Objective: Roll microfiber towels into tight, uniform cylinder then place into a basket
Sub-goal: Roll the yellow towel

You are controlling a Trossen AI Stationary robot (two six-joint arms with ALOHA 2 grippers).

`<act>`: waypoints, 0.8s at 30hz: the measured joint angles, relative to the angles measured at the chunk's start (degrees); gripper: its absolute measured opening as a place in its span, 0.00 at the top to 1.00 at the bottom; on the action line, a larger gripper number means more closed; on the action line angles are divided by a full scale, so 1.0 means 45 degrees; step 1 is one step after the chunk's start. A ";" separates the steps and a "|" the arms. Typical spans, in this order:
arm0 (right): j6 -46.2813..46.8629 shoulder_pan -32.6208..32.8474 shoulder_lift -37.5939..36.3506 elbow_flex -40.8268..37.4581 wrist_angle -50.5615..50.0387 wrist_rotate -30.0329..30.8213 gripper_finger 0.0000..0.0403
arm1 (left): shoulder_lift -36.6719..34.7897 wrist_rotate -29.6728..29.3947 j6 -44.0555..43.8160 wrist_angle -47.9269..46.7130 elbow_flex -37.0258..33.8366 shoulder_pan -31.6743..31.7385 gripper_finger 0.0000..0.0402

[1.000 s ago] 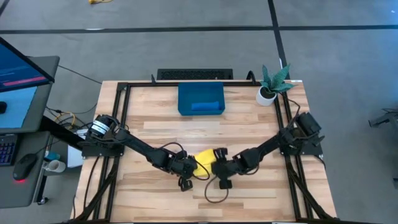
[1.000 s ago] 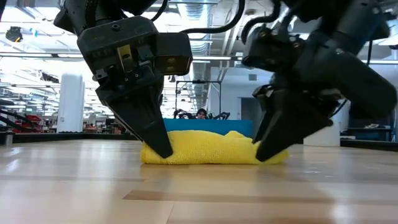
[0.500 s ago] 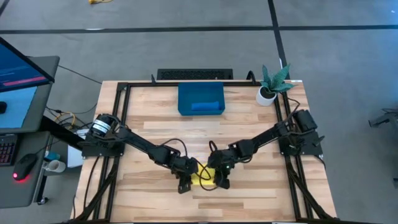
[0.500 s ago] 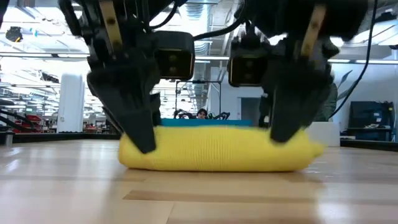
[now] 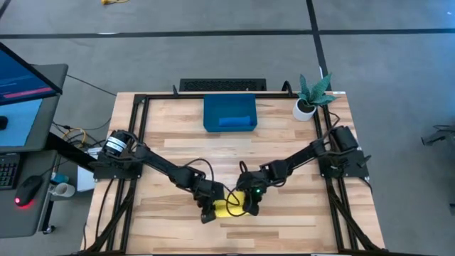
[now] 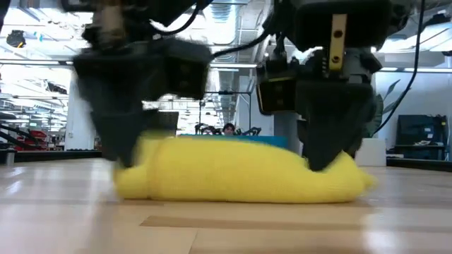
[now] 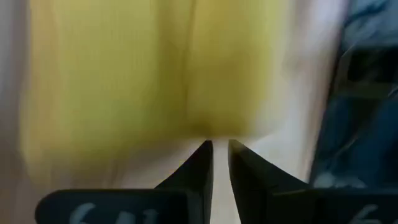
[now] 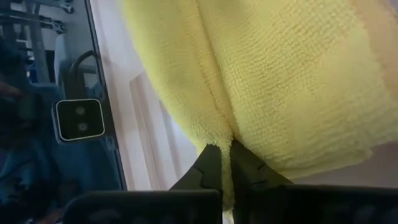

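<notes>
The yellow microfiber towel [image 5: 229, 208] lies as a thick roll [image 6: 240, 171] on the wooden table, close to its near edge. My left gripper [image 5: 207, 211] stands at the roll's left end [image 6: 131, 176], its fingers almost together. My right gripper [image 5: 250, 205] is shut on the roll near its right end. The dark-blue basket [image 5: 213, 107] sits at the table's far middle with a blue towel [image 5: 235, 122] inside. My left gripper has its fingertips [image 7: 205, 152] at the roll's left end, slanting down from the left. Whether any cloth sits between the fingers I cannot tell. The roll lies on the table. My right gripper pinches a raised fold of the towel [image 8: 217, 127] between its two fingers, near the roll's right end [image 6: 346, 176]. It comes slanting down from the right and from above. The roll's underside rests on the table.
A small white pot with a green plant [image 5: 309, 97] stands at the far right corner. Black frame rails [image 5: 139, 121] run along the table's left and right sides. A desk with a monitor [image 5: 21, 82] stands beyond the left edge.
Both grippers have gone toward the table's near edge and turned at the wrist. The yellow towel has rolled along with them toward the near edge. It lies closer to the low camera and looks thicker and longer than before.
</notes>
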 joint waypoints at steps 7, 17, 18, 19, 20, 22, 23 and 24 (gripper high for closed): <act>0.0171 -0.0020 0.0042 0.0002 -0.0013 -0.0078 0.94 | -0.0010 -0.0376 0.0681 -0.0846 -0.0017 -0.0005 0.83; 0.0145 -0.0020 0.0042 0.0002 0.0189 0.0214 0.95 | -0.0135 -0.1426 0.1581 -0.1371 0.0040 -0.0541 0.81; 0.0145 -0.0020 0.0042 0.0002 0.0184 0.0232 0.94 | -0.0181 -0.1578 0.1561 -0.1447 0.0040 -0.0653 0.82; 0.0145 -0.0020 0.0042 0.0002 0.0171 0.0245 0.94 | -0.0259 -0.1717 0.1521 -0.1511 0.0033 -0.0780 0.82; 0.0145 -0.0020 0.0042 0.0002 0.0170 0.0263 0.94 | -0.0367 -0.1807 0.1401 -0.1659 0.0017 -0.0910 0.82; 0.0142 -0.0020 0.0042 0.0002 0.0183 0.0281 0.94 | -0.0638 -0.1908 0.1110 -0.1932 -0.0004 -0.1174 0.83; 0.0140 -0.0020 0.0042 0.0002 0.0194 0.0288 0.95 | -0.0793 -0.2068 0.0974 -0.1997 -0.0004 -0.1306 0.83; 0.0140 -0.0020 0.0042 0.0002 0.0212 0.0294 0.95 | -0.0989 -0.2324 0.0829 -0.2101 0.0005 -0.1438 0.84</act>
